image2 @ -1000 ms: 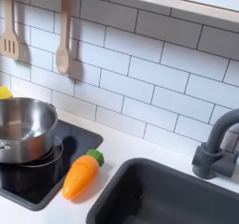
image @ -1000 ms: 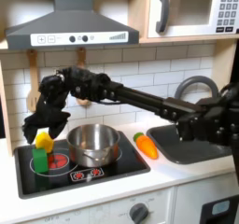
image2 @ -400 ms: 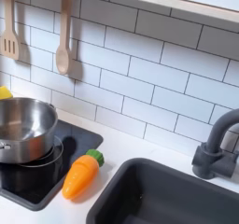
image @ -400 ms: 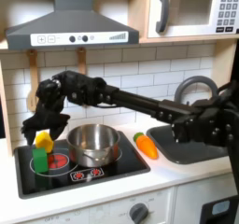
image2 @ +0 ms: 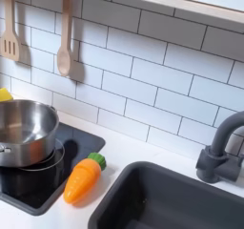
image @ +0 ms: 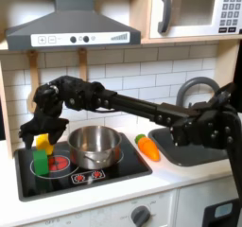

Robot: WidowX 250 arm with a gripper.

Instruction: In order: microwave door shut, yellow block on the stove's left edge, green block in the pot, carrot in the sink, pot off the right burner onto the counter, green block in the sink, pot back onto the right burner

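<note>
Toy kitchen set, one moment recorded. The black jointed robot arm (image: pixel 142 100) reached from the first exterior view's right across to the left side of the stove, where its black gripper (image: pixel 40 134) was clasped on the small yellow block (image: pixel 43 140), a matte piece held just above, perhaps still touching, the upright green block (image: pixel 40 162); contact between the two could not be judged. The green block, a smooth rectangular piece, stood on the left red burner of the flat black stove top (image: pixel 113 172). Beside it, on the right burner, sat the round polished steel pot (image: pixel 94 146), shiny and open-topped; in the second exterior view the same pot (image2: pixel 21 130) showed a curved reflective wall. The orange plastic carrot with a green tip (image: pixel 147 147) lay on the white counter between stove and sink, tapered and smooth in the second exterior view (image2: pixel 81 178). The dark grey moulded sink basin (image2: pixel 172 202) lay at the second exterior view's right, with a grey arched faucet (image2: pixel 221 149) behind it. The white microwave (image: pixel 194 10) high on the first exterior view's right had its door closed. Two wooden utensils (image2: pixel 63 32) hung against the glossy white tiled wall (image2: pixel 152 71).
</note>
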